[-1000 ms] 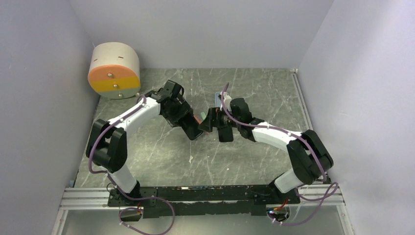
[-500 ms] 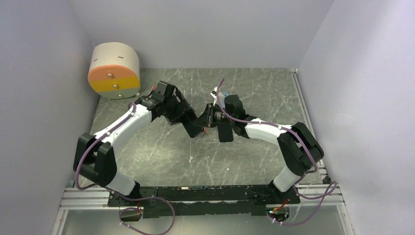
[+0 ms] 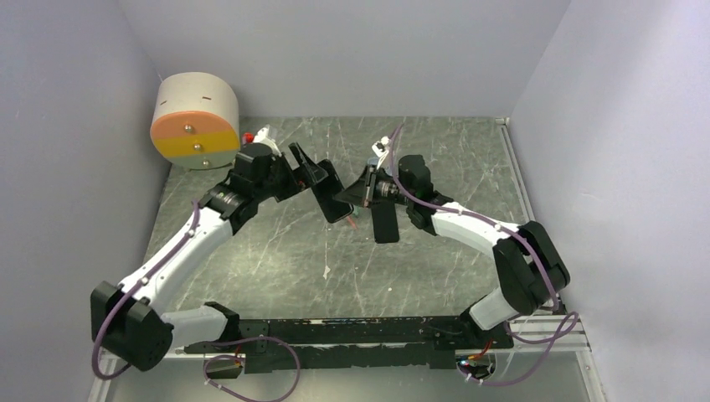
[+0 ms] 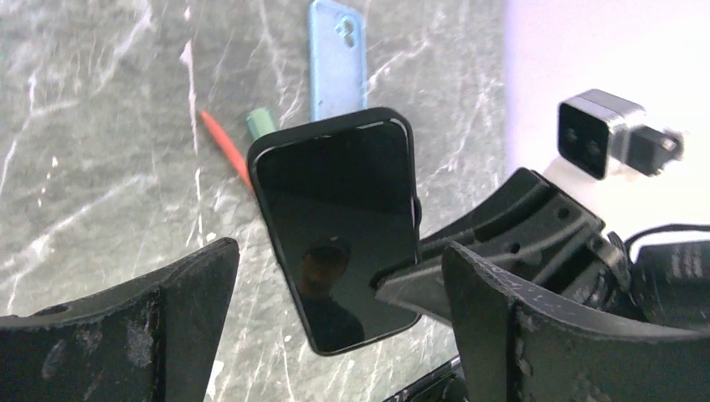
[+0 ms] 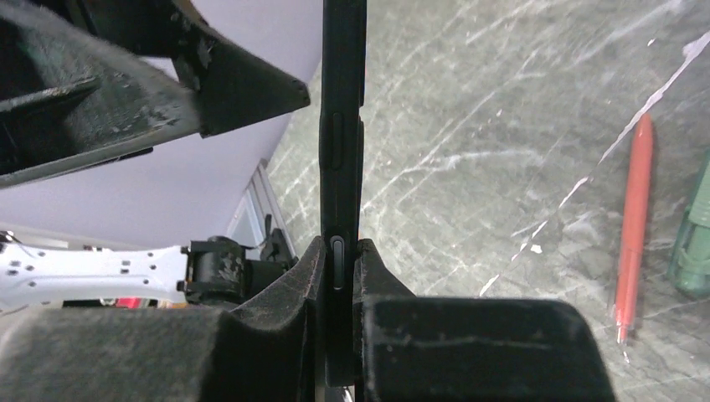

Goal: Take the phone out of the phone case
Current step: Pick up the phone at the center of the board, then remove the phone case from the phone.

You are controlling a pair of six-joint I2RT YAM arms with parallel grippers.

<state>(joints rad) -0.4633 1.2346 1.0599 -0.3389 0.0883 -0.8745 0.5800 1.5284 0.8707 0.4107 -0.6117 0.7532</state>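
The right end effector [image 5: 339, 266] is clamped on the phone [image 4: 339, 226], one finger pressed to each flat side near one short end. From the right wrist camera the phone shows edge-on, a thin dark strip with its side buttons visible, sticking straight out from between the fingers. It is held up off the table [image 3: 276, 260], over the middle of it and a bit toward the far edge. Its dark screen faces the left arm's camera.

The left end effector [image 3: 314, 170] stands wide apart and grips nothing. Seen from the left wrist, its two black fingers [image 4: 151, 327] frame the phone on either side, with clear gaps between them and it. From the right wrist, one left finger hangs just beside the phone's face, not touching.

The blue phone case [image 4: 337, 59] lies flat on the table beyond the phone, toward the far edge, with its camera cut-out showing and nothing in it. A red pen [image 4: 224, 149] and a small green thing [image 4: 261, 124] lie near the case on the marbled surface, close to each other. I cannot tell whether they touch.

A round beige drum [image 3: 194, 117] with an orange and yellow face sits in the far left corner of the table.
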